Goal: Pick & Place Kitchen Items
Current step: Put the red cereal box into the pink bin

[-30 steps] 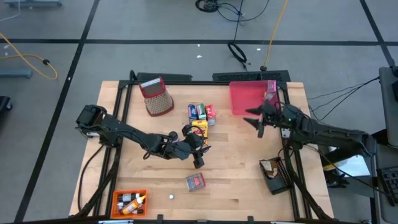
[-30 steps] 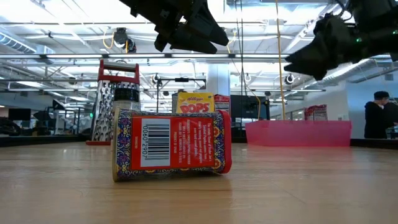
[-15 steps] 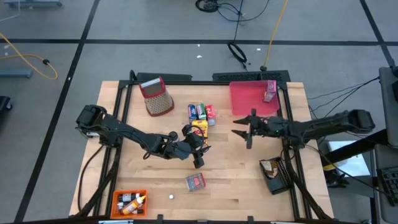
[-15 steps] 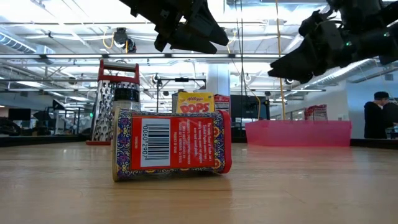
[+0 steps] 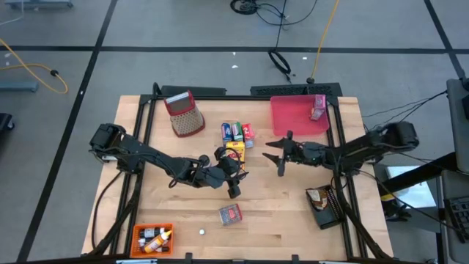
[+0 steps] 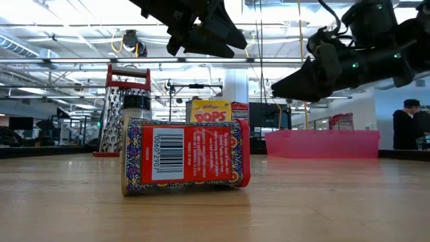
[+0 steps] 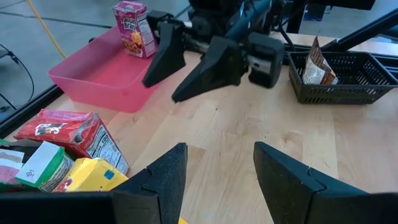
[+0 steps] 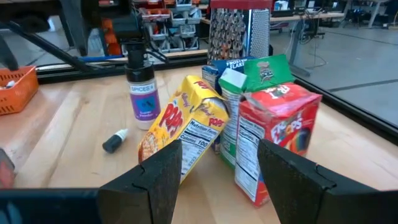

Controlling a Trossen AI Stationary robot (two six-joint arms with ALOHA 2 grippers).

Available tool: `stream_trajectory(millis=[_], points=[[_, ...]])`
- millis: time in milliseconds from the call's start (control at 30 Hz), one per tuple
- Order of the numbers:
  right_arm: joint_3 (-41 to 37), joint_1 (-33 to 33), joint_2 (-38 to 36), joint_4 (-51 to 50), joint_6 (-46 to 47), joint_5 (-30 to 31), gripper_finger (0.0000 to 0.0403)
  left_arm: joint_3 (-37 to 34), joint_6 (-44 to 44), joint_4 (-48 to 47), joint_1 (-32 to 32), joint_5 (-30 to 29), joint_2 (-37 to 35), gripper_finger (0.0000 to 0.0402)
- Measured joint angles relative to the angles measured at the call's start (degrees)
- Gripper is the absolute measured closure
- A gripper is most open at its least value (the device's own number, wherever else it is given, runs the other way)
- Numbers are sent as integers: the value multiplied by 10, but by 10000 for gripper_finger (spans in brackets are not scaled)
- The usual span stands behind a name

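Nearest in the low view, lower centre of the frame, a red spice tin (image 6: pixel 186 156) lies on its side on the wooden table (image 6: pixel 322 202), barcode facing out. Stiff, light and boxy, it looks unlikely to roll; I would take it across its flat ends or its middle.

Behind it, mid-frame, stands the yellow Pops cereal box (image 6: pixel 211 111), with the steel grater (image 6: pixel 125 107) to its left and the pink tray (image 6: pixel 322 142) to its right.

Both grippers hang along the top edge of that view. The left gripper (image 5: pixel 233 176) sits at centre frame in the high view, fingers spread and empty. The right gripper (image 5: pixel 273 151), right of centre, faces the grocery cluster with its fingers apart and nothing between them.

The right wrist view alone shows the cluster closely: the yellow box tilted, a red Froot Loops carton (image 8: pixel 273 140), a green packet (image 8: pixel 268 70) and a spice bottle (image 8: pixel 141 87). These small cartons are light and crushable; grip across their narrow faces.

The left wrist view shows the pink box (image 7: pixel 134 28) standing in the pink tray and a black basket (image 7: pixel 354 74) holding a brown packet (image 7: pixel 317 62).

The high view shows an orange tray (image 5: pixel 152 238) at lower left.
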Motion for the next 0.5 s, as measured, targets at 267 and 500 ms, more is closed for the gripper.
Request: stream_trajectory(millis=[267, 500], points=[[70, 0, 92, 0, -17, 37, 200, 0, 0, 1, 0, 0, 0, 215], [81, -3, 118, -8, 8, 115, 200, 0, 2, 0, 0, 0, 0, 215]])
